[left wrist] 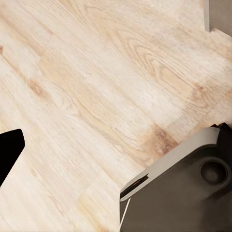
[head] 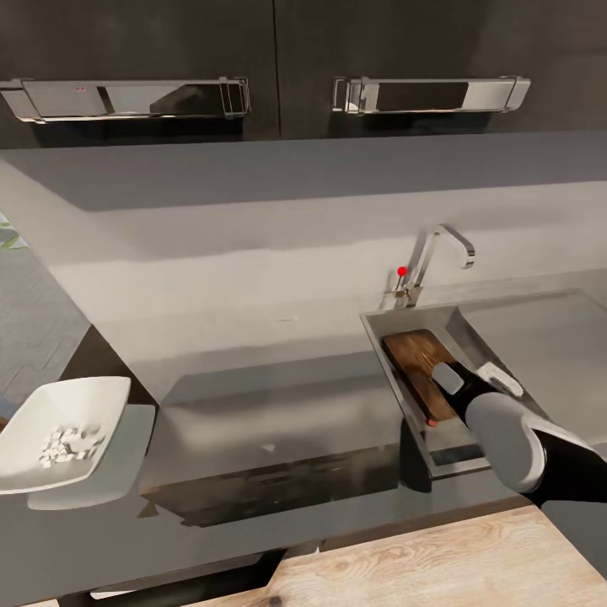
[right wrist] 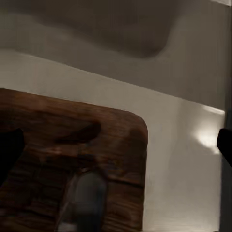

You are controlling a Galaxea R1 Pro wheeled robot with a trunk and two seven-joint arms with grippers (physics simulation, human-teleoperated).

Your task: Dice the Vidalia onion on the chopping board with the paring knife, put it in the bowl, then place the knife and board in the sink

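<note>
Chopping board [head: 416,364] lying in sink [head: 472,324], right gripper [head: 448,379] open above it, left gripper unclear, bowl [head: 59,405] of diced onion [head: 67,443] on worktop [head: 278,405]

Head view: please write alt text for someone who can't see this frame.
The robot's right arm reaches into a steel sink where a brown chopping board lies, a chrome tap with a red knob behind it. At far left, a white bowl holding small white diced pieces sits on the grey countertop.
</note>
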